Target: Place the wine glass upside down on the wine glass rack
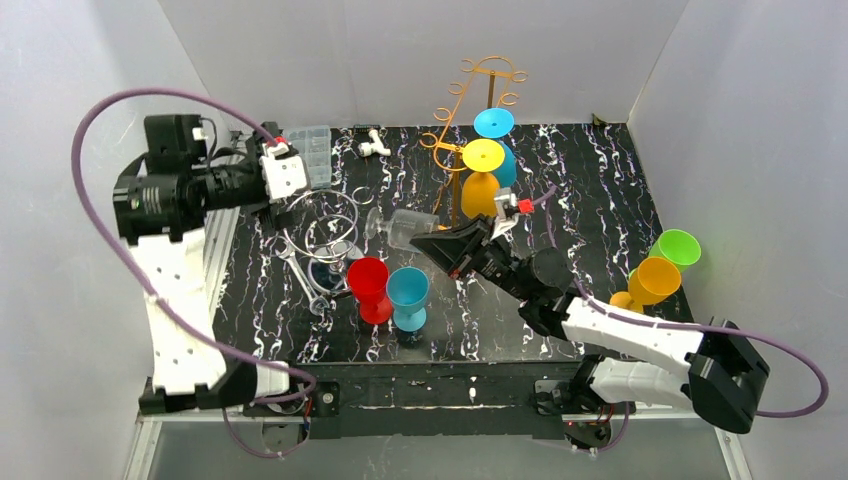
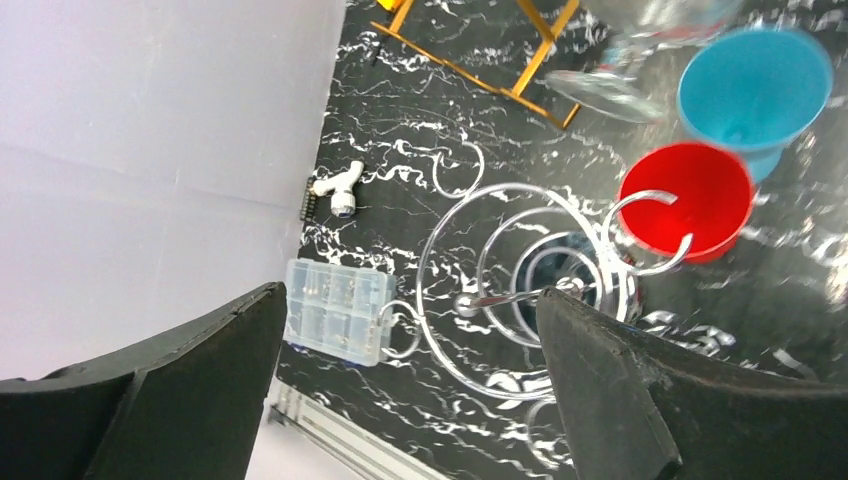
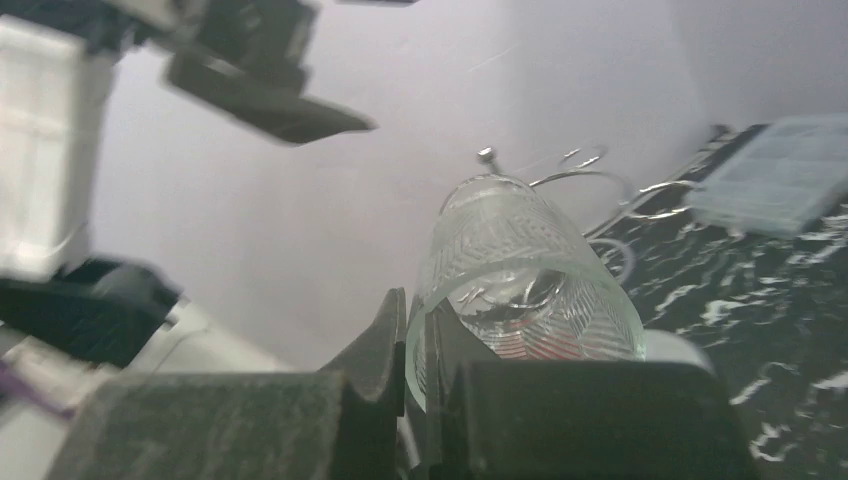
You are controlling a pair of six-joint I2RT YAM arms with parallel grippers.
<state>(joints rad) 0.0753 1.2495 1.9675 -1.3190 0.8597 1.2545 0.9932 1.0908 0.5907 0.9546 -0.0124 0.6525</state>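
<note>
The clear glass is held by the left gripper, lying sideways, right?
No, the right gripper holds the clear glass, lying sideways, pinched at its rim; the right wrist view shows it. The left gripper is open and empty.

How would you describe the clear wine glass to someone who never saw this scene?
On the black marbled table, look just left of the gold rack. There the right gripper holds the wine glass sideways by its rim. It alone is clear; the glasses around it are coloured.
</note>
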